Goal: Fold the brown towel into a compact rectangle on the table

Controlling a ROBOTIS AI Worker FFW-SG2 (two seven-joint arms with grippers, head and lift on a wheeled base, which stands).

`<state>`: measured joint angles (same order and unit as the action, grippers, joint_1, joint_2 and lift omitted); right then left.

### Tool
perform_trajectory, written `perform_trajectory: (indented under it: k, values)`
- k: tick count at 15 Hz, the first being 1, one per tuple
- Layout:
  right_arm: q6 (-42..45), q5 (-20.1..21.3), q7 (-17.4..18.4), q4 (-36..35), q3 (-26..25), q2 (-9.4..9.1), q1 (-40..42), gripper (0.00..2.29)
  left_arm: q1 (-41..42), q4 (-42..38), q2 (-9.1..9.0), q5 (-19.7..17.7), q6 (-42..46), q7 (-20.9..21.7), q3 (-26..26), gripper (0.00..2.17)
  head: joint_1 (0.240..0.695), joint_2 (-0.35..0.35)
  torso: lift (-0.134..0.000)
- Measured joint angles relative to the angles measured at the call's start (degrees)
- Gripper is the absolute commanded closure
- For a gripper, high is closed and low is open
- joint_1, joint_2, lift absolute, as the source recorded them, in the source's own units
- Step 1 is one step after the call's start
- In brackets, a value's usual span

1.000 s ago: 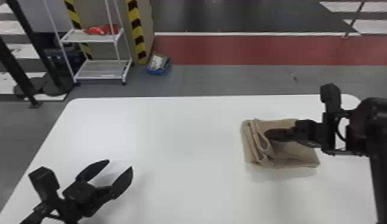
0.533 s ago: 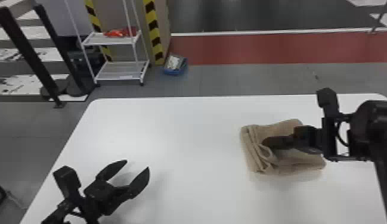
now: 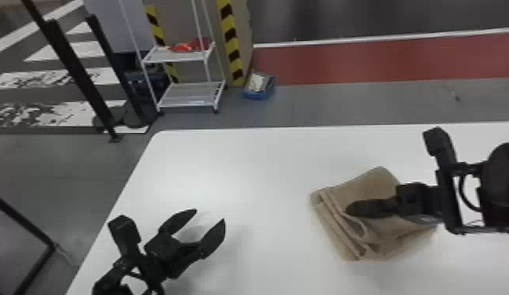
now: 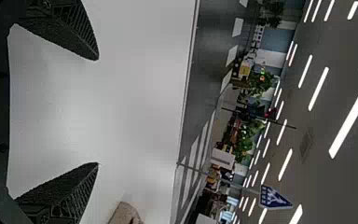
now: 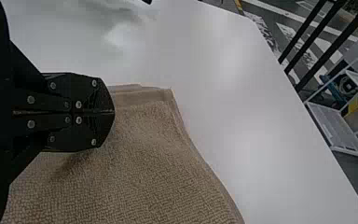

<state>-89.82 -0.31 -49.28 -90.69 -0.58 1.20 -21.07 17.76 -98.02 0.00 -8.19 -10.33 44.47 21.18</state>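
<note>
The brown towel (image 3: 379,176), folded into a thick layered bundle, lies on the right half of the white table (image 3: 265,164), with loose folds along its left side. My right gripper (image 3: 352,208) reaches over it from the right, fingertips against the cloth. In the right wrist view the right gripper (image 5: 112,112) is shut above the towel (image 5: 154,158); any cloth pinched beneath is hidden. Well left of the towel, my left gripper (image 3: 209,215) is open over the table. The left wrist view shows the left gripper (image 4: 98,111) with fingers wide apart, and the towel's corner (image 4: 125,214).
The table's rounded back left corner (image 3: 157,135) is in the head view. Beyond the table stand a white rack (image 3: 190,96) and a blue box (image 3: 258,87) on the floor. Bare tabletop lies between the left gripper and the towel.
The head view has swung left. Relative to the table, the towel and my right gripper have shifted left and nearer to me, and the towel has turned slightly. My left gripper remains open.
</note>
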Motion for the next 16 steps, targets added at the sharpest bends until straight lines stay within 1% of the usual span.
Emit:
perform_trajectory:
  k: [3,4,6,9,12,16]
  values:
    - [-0.1,1.1,-5.0,-4.2,0.6,0.22,2.0,2.26,0.0,-0.1,0.00,0.0,0.0,-0.1,0.0,0.07,0.695,0.249,-0.124]
    - [-0.1,2.3,-7.3,-5.9,0.7,0.48,2.7,2.26,-0.1,-0.1,0.00,0.0,0.0,-0.1,0.0,0.07,0.695,0.249,-0.124]
    - [-0.1,3.7,-9.9,-8.5,0.6,0.70,4.4,2.26,-0.2,0.0,0.00,0.1,0.0,-0.3,-0.3,0.07,0.695,0.248,-0.124]
    - [-0.1,4.3,-10.2,-10.0,1.8,0.89,5.5,2.26,-0.3,0.0,0.00,0.2,-0.2,-0.2,-0.8,0.07,0.695,0.245,-0.124]
    - [-0.1,5.6,-10.3,-10.1,4.0,1.00,6.2,2.26,-0.1,0.0,0.00,0.1,-0.1,0.0,-0.3,0.07,0.695,0.263,-0.124]
    - [-0.1,6.7,-13.1,-10.9,5.7,1.65,8.3,2.26,0.1,0.0,0.00,-0.2,0.0,0.0,-0.1,0.07,0.695,0.279,-0.124]
